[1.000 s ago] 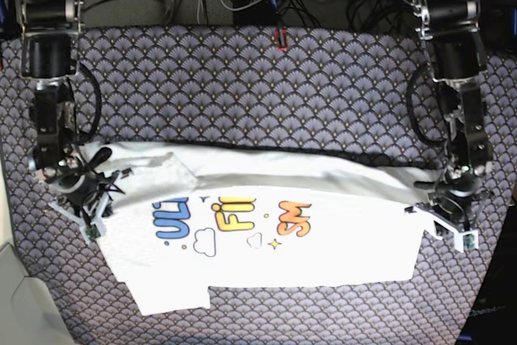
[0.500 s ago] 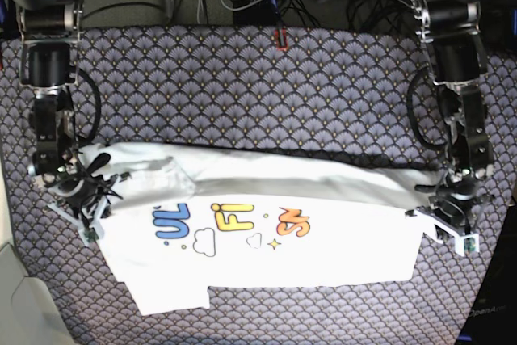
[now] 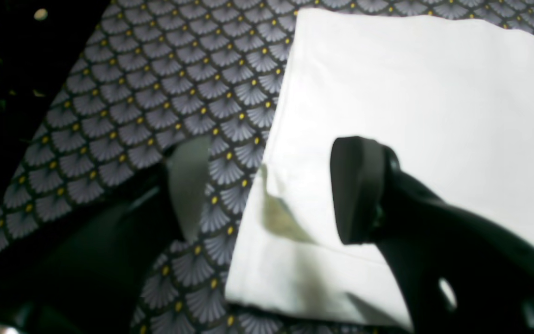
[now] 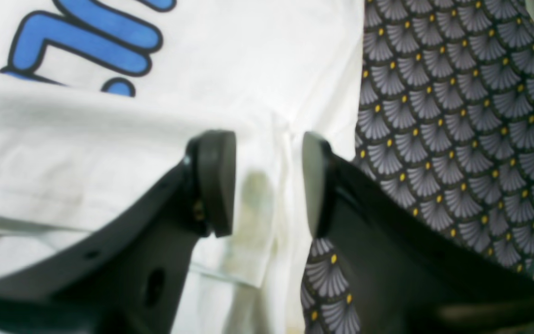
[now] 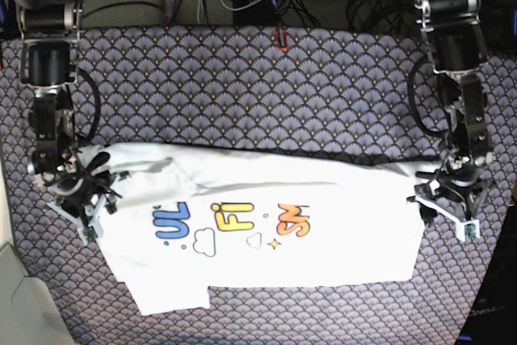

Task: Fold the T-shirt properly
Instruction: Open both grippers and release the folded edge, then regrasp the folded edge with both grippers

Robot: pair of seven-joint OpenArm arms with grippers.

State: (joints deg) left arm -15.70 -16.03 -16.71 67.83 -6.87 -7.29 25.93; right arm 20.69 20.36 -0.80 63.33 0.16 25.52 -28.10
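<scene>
Base view: T-shirt (image 5: 266,232) lies flat on patterned cloth (image 5: 242,86). Right gripper (image 5: 81,199), at 9 o'clock, and left gripper (image 5: 448,208), at 3 o'clock, hang down over its edges, jaws spread, holding nothing.

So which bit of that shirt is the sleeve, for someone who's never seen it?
Start with the patterned tablecloth, then the white T-shirt spread across it. The sleeve is the flap jutting from its near edge, below the blue letters; it alone breaks the shirt's straight outline.
</scene>
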